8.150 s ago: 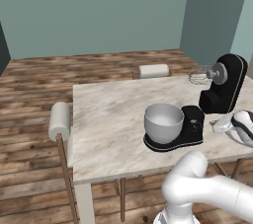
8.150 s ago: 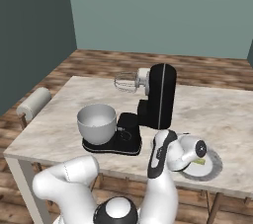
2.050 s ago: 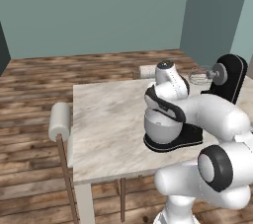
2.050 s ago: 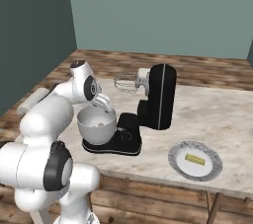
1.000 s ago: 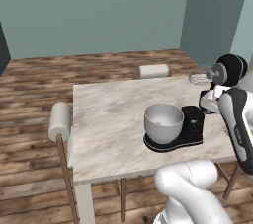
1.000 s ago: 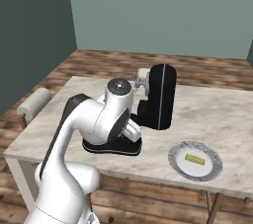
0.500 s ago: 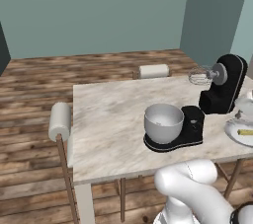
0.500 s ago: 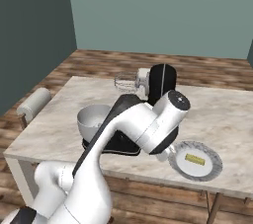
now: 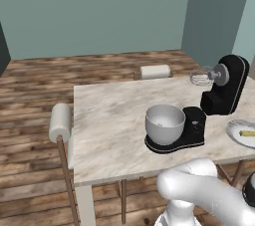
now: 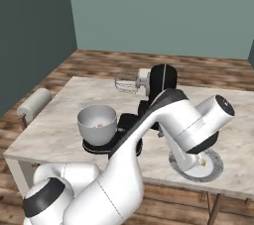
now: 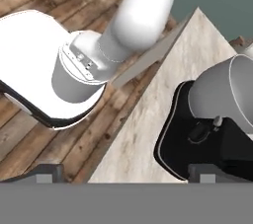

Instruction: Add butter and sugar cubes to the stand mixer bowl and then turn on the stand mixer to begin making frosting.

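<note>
The arm has swung away from the bowl [image 9: 165, 123], where it was two seconds ago, over to the right side of the table [image 9: 109, 120]. The hand [image 11: 126, 172] is empty, with its fingers wide apart. The butter [image 9: 247, 133] is not yet picked up and lies on the plate [image 9: 233, 129], just beside the mixer [image 9: 224, 85]. A small pale thing sits inside the bowl; I cannot tell if it is sugar. I think the butter is the next step, so the hand must come down over the plate.
</note>
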You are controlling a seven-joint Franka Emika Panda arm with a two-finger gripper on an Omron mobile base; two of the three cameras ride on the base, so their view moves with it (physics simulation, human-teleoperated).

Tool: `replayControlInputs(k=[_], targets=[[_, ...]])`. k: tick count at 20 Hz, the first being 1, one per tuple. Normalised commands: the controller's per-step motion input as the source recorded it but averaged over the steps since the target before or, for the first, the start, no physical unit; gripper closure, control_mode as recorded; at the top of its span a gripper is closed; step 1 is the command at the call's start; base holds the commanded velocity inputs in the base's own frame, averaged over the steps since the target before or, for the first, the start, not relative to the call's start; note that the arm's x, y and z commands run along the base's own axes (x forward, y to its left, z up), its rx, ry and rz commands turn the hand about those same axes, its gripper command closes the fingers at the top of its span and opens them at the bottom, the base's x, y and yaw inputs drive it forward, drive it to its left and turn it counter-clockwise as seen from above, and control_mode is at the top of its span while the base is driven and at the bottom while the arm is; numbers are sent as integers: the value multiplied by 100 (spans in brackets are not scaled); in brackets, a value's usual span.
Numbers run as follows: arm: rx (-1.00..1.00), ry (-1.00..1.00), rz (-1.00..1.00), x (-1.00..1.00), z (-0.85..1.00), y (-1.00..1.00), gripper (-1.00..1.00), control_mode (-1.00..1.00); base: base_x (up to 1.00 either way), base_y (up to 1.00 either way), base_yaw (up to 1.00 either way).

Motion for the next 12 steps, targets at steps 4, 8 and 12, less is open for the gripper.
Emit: replayControlInputs(k=[4,8,12], targets=[[5,21,-27,31,-21,-15,-100,-100,0,0,0],[4,24,-26,34,-39,-17,-100,-100,0,0,0],[7,20,-26,28,-44,-25,-100,-100,0,0,0]])
